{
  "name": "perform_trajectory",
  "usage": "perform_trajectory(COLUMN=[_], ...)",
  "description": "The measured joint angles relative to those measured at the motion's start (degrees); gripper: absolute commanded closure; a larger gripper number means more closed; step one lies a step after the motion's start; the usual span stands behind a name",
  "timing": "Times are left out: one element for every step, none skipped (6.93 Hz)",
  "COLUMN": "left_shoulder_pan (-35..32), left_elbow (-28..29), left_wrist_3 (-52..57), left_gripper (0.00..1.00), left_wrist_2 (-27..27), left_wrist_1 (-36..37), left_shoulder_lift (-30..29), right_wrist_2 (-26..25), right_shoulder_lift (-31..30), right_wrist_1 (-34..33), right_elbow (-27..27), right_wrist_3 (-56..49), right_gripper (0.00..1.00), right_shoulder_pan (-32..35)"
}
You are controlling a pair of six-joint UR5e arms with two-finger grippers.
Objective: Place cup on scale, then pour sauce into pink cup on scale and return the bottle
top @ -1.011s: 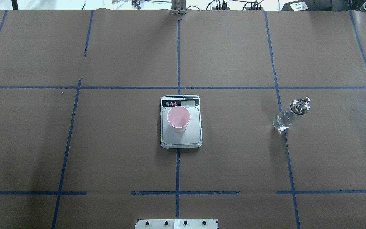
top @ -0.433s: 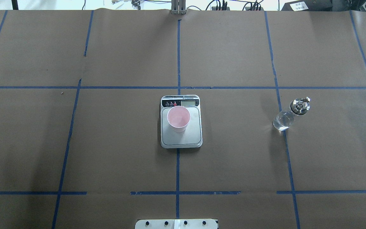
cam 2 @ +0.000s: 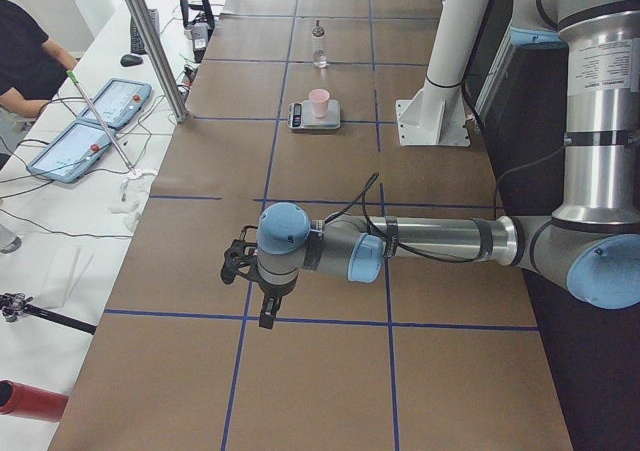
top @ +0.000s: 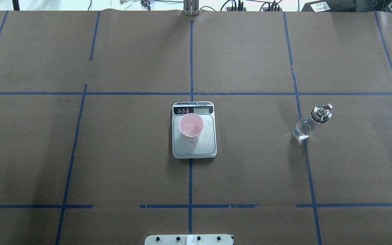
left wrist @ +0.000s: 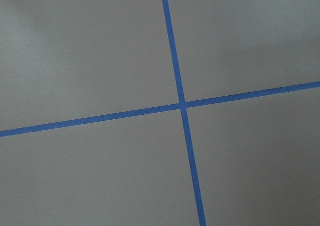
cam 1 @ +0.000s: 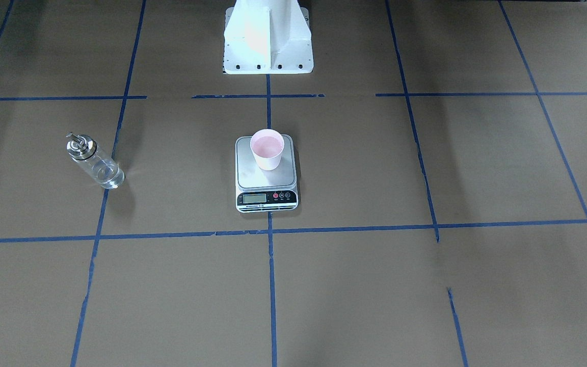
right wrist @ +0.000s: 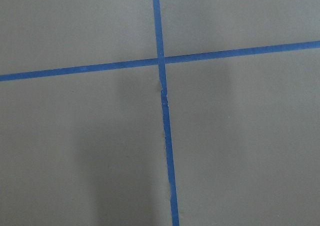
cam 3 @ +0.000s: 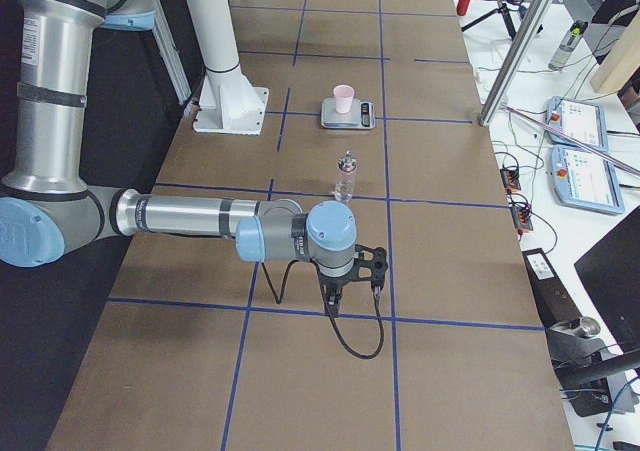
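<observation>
Although only side views show left fingers [cam 2: 266, 317] and right fingers [cam 3: 334, 305], both pairs are clearly open.

Even, bright overhead light leaves soft shadows streaking the brown paper [top: 250, 170], the bottle [top: 305, 128] glinting, focus sharp.

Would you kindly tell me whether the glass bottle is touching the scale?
Apart. The overhead exterior view shows a wide stretch of bare brown table between the bottle and the scale.
</observation>
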Motion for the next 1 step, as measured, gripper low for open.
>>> perform_trajectory(left_shoulder_pan=[0.0], left_elbow=[0.01], left_wrist_3=[0.0], left_gripper=[0.0], left_wrist_2=[0.0], left_wrist_1=[0.0], left_shoulder_lift=[0.0], right_wrist_2=[0.02], right_shoulder_lift=[0.0], right_wrist_1=[0.0], right_elbow=[0.0], right_wrist_3=[-0.13], right_gripper=[0.0], right_shoulder_pan=[0.0])
